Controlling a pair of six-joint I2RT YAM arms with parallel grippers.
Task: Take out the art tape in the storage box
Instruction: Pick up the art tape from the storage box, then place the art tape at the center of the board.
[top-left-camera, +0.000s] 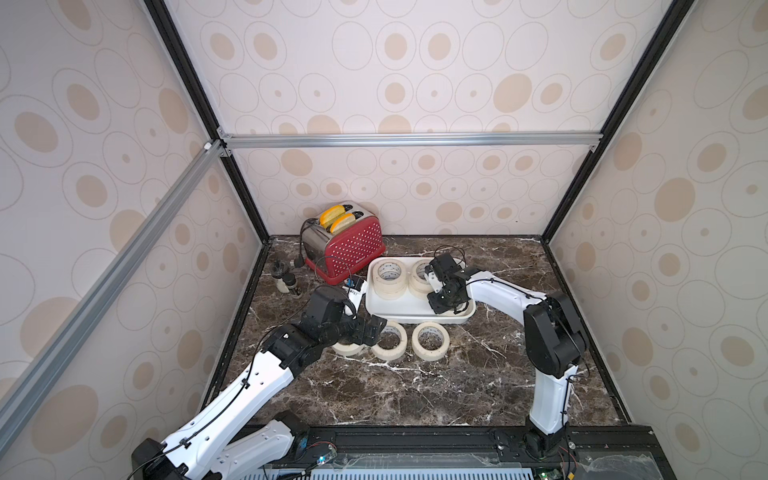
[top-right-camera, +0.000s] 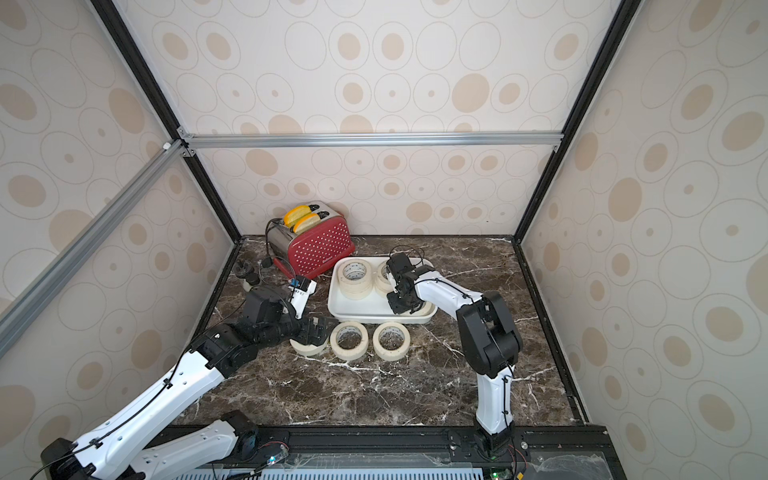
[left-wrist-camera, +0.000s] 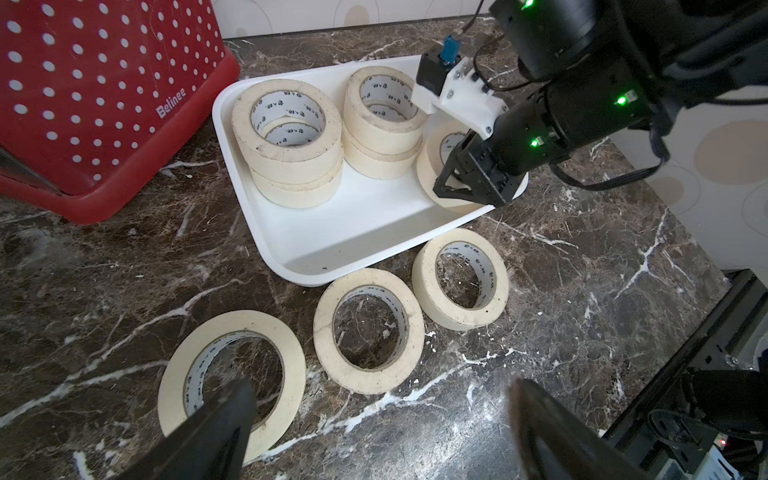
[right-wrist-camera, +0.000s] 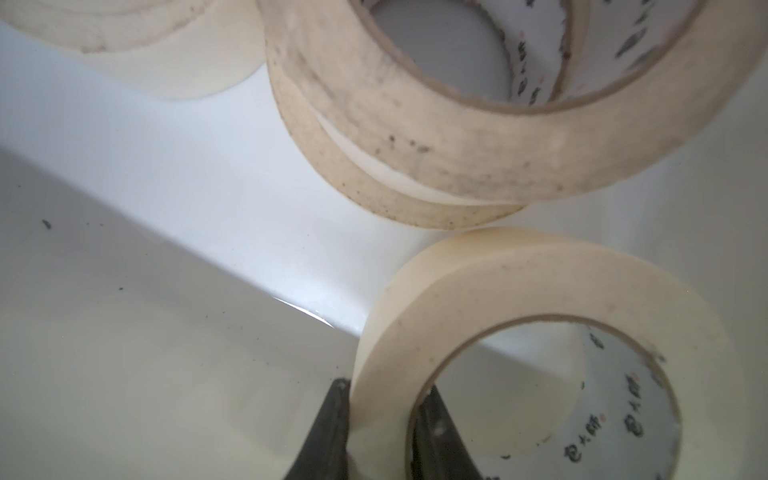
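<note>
At the near right corner of the storage box (left-wrist-camera: 332, 257), my right gripper (right-wrist-camera: 384, 395) is clamped on the wall of one art tape roll (right-wrist-camera: 519, 291), one jaw inside the ring; I judge the lift goes straight up. I count five rolls inside, three on the tabletop (left-wrist-camera: 540, 291). My left gripper (left-wrist-camera: 382, 386) hangs open.

cream tape (left-wrist-camera: 291, 162), white box (left-wrist-camera: 345, 232)

Left jaws wide, right jaws clamped.

Bright even light, soft shadows, edge distortion in both top views, close-up art tape (right-wrist-camera: 498, 137) blurred, glint on storage box (right-wrist-camera: 307, 313).
</note>
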